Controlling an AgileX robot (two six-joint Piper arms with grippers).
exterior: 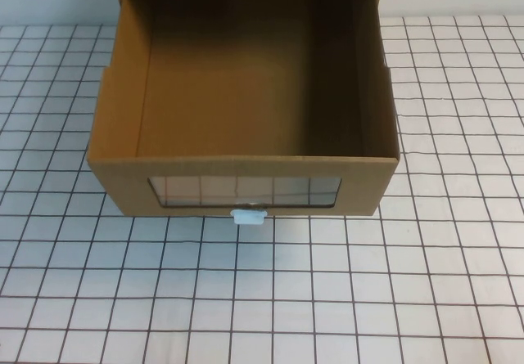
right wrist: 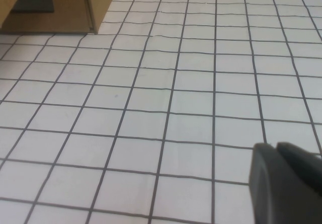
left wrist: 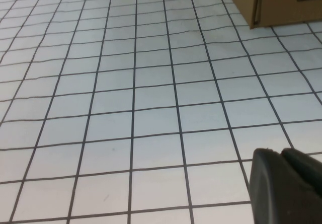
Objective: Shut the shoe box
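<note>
Shoe box (exterior: 246,94) of brown cardboard, drawer-style, with clear rectangular window (exterior: 244,190) in front panel and small white pull (exterior: 248,216) just below that window. Set at far edge of white desk (exterior: 327,290) ruled with black grid lines, about midway between left and right edges. Drawer drawn well out toward near edge, top open, inside bare as far as can be seen; outer sleeve visible only as a rim at the far end. Likely left pulled out so that a straight push on the front panel will slide it home.

Left claw (left wrist: 287,183) low over bare desk, near the box's left front corner yet well apart from it, touching nothing. Right claw (right wrist: 287,183) mirrored off the right front corner, likewise clear of everything. Only dark tips in view on each; both are shut. Neither arm visible from the high camera, so probably both parked back near the near edge.

Plenty of open desk in front of the panel and on both sides for an approach. Closing not yet begun. Push best kept square to the panel, lest the drawer skew and bind against the sleeve's side edges.
</note>
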